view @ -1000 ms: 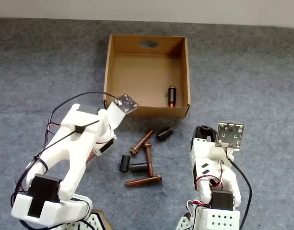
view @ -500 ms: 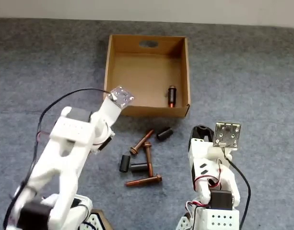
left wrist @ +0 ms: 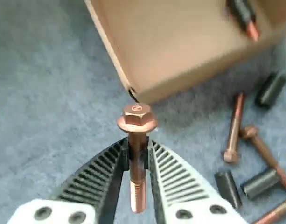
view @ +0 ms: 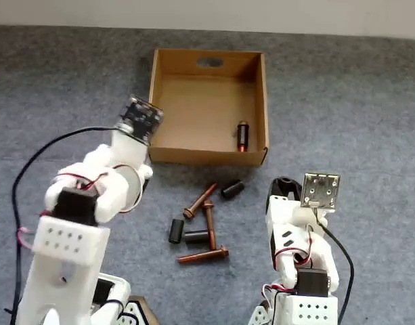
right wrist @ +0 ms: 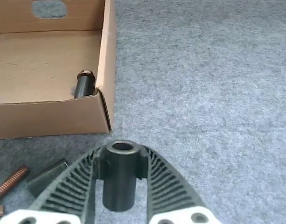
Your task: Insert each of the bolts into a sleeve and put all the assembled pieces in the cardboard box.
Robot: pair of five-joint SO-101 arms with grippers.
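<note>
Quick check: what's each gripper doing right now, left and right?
Left gripper: closed, holding a copper bolt.
Right gripper: closed, holding a black sleeve.

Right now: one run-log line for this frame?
left gripper: shut on bolt | right gripper: shut on sleeve | cardboard box: one assembled piece inside | loose bolts, loose sleeves on carpet

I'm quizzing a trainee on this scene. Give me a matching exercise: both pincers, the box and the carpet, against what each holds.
1. left pincer
2. right pincer
3. cardboard box
4. carpet

a. one assembled piece
b. bare bolt
c. loose bolts and sleeves
d. black sleeve

Pairs: 1-b, 2-d, 3-a, 4-c.
</note>
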